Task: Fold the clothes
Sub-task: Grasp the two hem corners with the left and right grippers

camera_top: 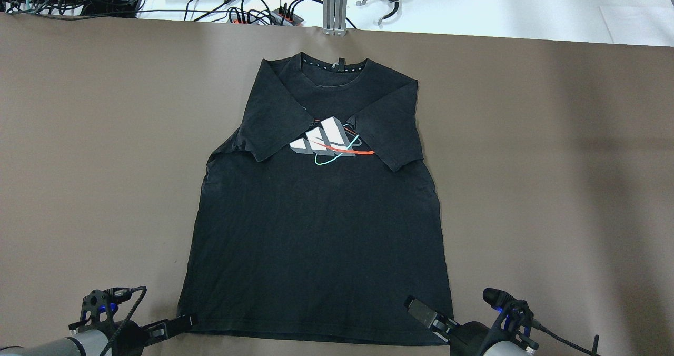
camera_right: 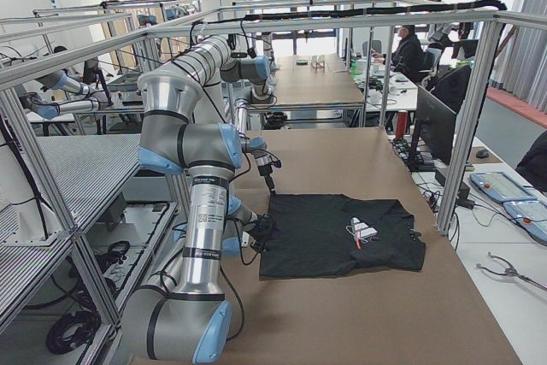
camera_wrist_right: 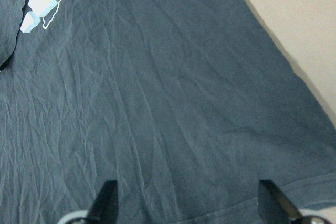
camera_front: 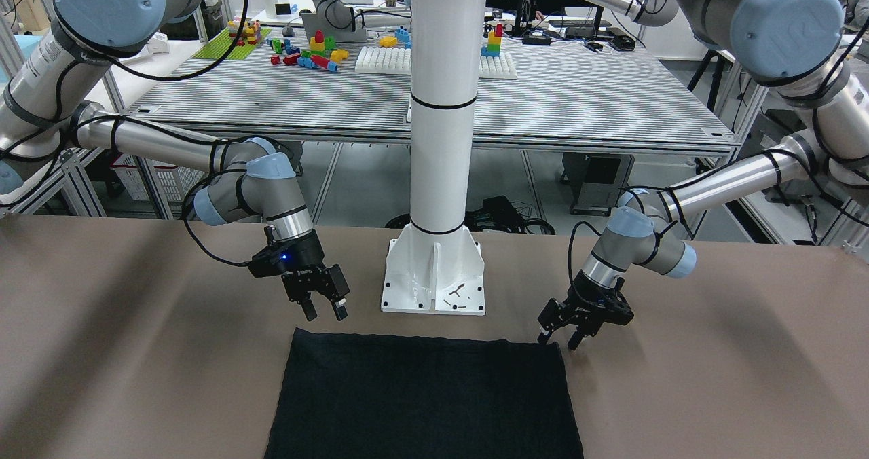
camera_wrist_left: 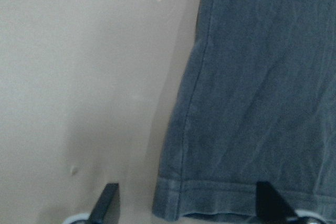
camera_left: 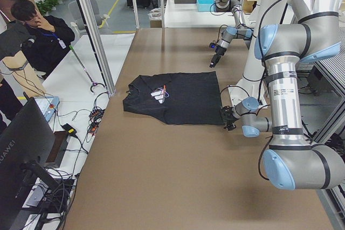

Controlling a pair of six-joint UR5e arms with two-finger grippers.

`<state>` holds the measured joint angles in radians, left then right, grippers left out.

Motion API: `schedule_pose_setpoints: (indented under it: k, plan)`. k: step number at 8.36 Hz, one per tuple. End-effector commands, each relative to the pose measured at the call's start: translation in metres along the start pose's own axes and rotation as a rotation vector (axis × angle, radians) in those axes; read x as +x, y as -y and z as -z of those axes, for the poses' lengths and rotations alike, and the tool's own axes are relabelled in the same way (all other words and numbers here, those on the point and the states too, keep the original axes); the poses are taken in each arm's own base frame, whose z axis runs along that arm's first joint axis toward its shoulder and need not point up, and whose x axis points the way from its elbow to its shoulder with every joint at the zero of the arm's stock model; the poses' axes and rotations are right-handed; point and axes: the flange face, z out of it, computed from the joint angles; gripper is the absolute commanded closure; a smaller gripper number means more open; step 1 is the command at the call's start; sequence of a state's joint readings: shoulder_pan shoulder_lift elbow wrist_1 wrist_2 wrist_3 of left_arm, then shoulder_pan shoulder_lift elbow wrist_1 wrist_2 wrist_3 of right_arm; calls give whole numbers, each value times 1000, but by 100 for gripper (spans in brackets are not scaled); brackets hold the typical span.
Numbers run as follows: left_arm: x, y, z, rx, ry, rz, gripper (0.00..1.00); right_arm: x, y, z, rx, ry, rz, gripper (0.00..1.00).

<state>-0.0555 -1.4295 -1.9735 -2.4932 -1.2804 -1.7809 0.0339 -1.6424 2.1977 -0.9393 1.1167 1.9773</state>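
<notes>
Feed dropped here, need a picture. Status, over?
Left gripper open at hem corner. Right gripper open over hem. Black T-shirt flat, sleeves folded in. Nothing blocking the hem.

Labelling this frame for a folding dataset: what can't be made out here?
- Overhead view: folded-in sleeves cover part of the print.
- Overhead view: the bottom edge crops the left hand and right hand.
- Front-facing view: the T-shirt runs off the bottom edge; collar end unseen.
- Wrist views: contact with the fabric unclear.
</notes>
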Motion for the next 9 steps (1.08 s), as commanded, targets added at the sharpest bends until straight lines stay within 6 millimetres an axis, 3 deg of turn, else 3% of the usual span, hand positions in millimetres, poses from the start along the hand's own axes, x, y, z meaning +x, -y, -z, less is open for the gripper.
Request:
schedule_pose_setpoints:
  k: [1, 6, 8, 9]
  plan:
    - [1, -3, -1, -7, 0, -14, 53, 1, 0, 0, 0, -1, 0, 6]
    - [1, -3, -1, -6, 3, -18, 59, 1, 1, -1, 3, -3, 3, 6]
    - [1, -3, -1, -6, 2, -17, 100, 5, 2, -2, 6, -15, 10, 6]
    - [3, -3, -1, -7, -1, -16, 100, 18, 6, -2, 17, -40, 23, 7]
